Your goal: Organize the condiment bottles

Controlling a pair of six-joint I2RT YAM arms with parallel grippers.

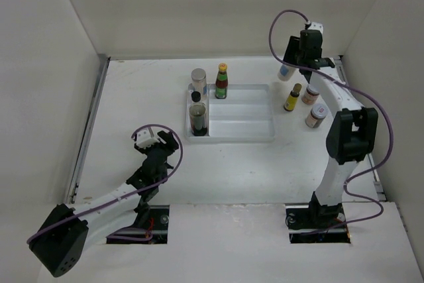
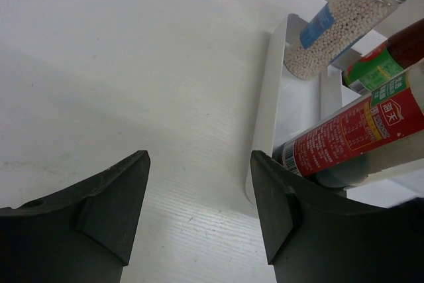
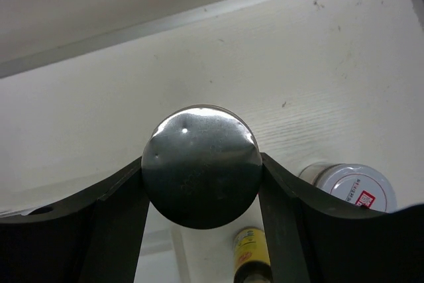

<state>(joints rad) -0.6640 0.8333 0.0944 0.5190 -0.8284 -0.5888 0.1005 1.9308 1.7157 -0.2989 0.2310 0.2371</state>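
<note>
yellow bottle [image 3: 251, 251] partly off-frame

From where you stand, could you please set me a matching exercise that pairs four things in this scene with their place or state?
Things:
1. red sauce bottle
2. yellow bottle
3. right gripper
4. left gripper

Places or states:
A. open, holding nothing
B. standing on the table, right of the tray
C. standing in the tray
D. closed around a silver-lidded jar

Pairs: 1-C, 2-B, 3-D, 4-A
</note>
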